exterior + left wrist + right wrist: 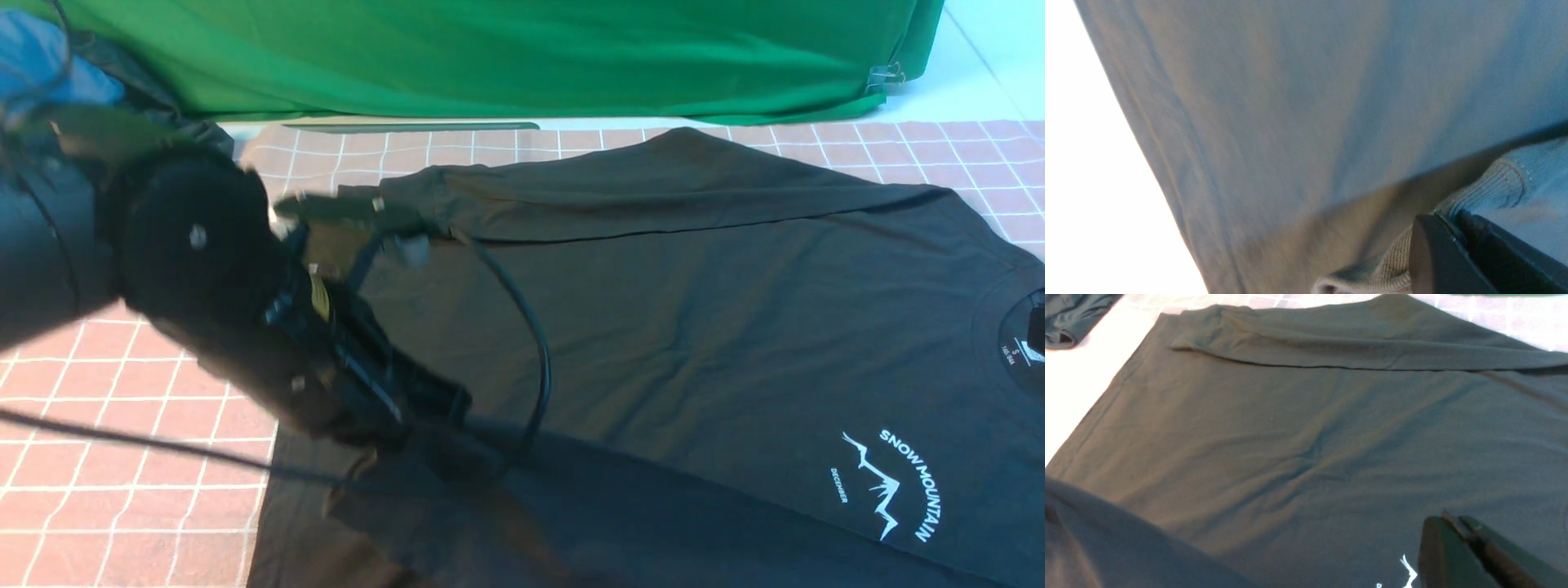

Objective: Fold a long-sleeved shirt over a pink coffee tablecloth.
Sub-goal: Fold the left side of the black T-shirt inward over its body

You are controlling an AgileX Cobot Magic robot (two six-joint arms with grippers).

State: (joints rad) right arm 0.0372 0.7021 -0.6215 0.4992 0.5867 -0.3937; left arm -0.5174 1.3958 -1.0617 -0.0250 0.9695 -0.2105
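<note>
The black long-sleeved shirt [694, 327] lies spread on the pink coffee tablecloth [122, 425], its white "SNOW MOUNTAIN" print [894, 482] and collar [1020, 343] to the right. One sleeve [653, 196] is folded along the far edge. My left gripper [445, 433] is low over the shirt's near left part. In the left wrist view, the left gripper [1449, 218] is shut on a ribbed sleeve cuff [1494, 179]. My right gripper [1449, 518] does not show in the front view. It hovers shut over the shirt [1310, 437] beside the print, likely with a bit of its cloth in it.
A bright green cloth [490, 57] hangs across the back. A blue garment [41, 57] and a dark one [1069, 318] lie at the far left corner. My left arm's cable [531, 351] loops over the shirt. Pale floor [980, 73] shows at the far right.
</note>
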